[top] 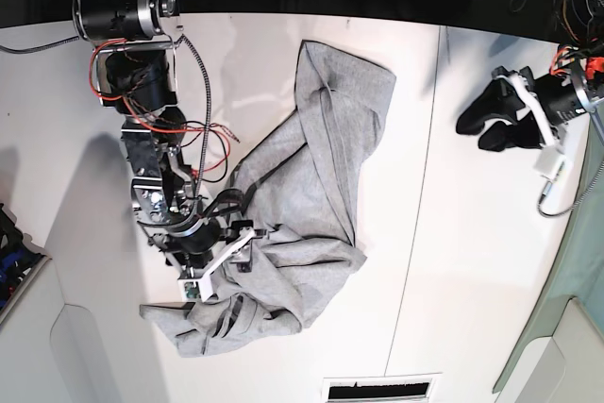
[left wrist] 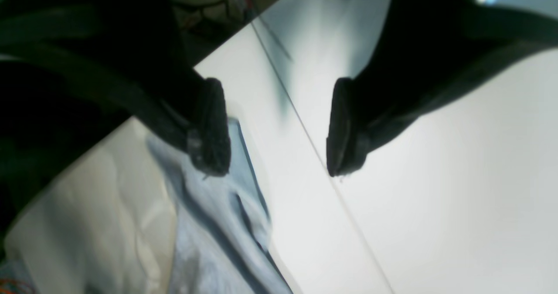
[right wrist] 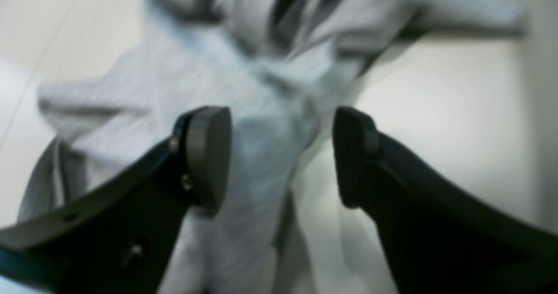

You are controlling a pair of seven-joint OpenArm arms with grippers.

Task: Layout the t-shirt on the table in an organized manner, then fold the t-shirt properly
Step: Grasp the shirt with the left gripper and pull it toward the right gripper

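Both grippers, right (right wrist: 281, 154) and left (left wrist: 277, 126), gape apart, your right one over the crumpled t-shirt (top: 311, 205) on the table (top: 472, 280).

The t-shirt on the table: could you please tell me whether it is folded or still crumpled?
Crumpled: the t-shirt lies bunched on the table in uneven wrinkles, with no neat folds.

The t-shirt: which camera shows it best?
The base view: only there does the whole crumpled t-shirt show, spread across the table. The right wrist view gives a blurred close-up of folds under open jaws. The left wrist view catches just a rumpled edge beside its open jaws.
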